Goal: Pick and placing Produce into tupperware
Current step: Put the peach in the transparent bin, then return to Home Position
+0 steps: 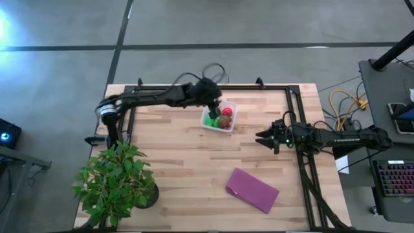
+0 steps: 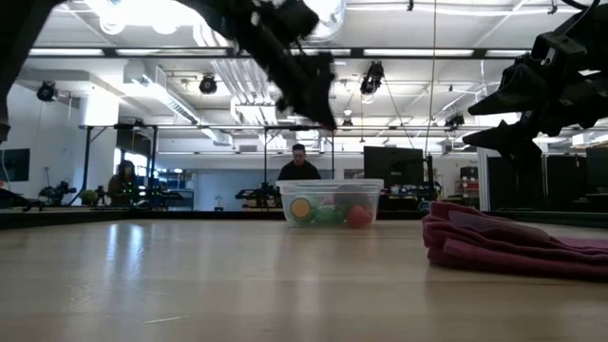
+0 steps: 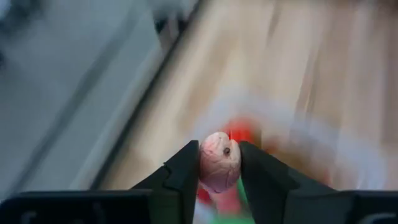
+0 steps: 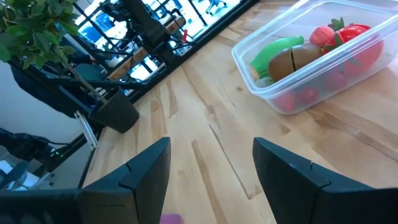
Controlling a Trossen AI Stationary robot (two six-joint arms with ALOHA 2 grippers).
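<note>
From above, we see a pale wooden surface (image 1: 187, 162). The left tool (image 1: 214, 105) hangs over the clear tupperware (image 1: 220, 117) near the far edge, which holds green, red and brown produce (image 1: 218, 119). The right tool (image 1: 266, 138) waits well apart at the right side. A flat purple cloth (image 1: 252, 189) lies near the front, and a potted plant (image 1: 116, 181) stands at the front left corner.

From surface level, we see the tupperware (image 2: 331, 202) in the middle distance with colourful pieces inside, the left tool (image 2: 318, 103) above it, and the purple cloth (image 2: 513, 242) at right. A person (image 2: 299, 164) sits in the room beyond.

From the left wrist, we see the left tool (image 3: 219, 163) clamped on a small pink piece (image 3: 218, 162), with blurred red and green below.

From the right wrist, we see the right tool (image 4: 211, 165) with its fingers (image 4: 146, 171) apart and nothing between them. The tupperware (image 4: 317, 56) ahead holds a green piece, a brown piece and red pieces.
</note>
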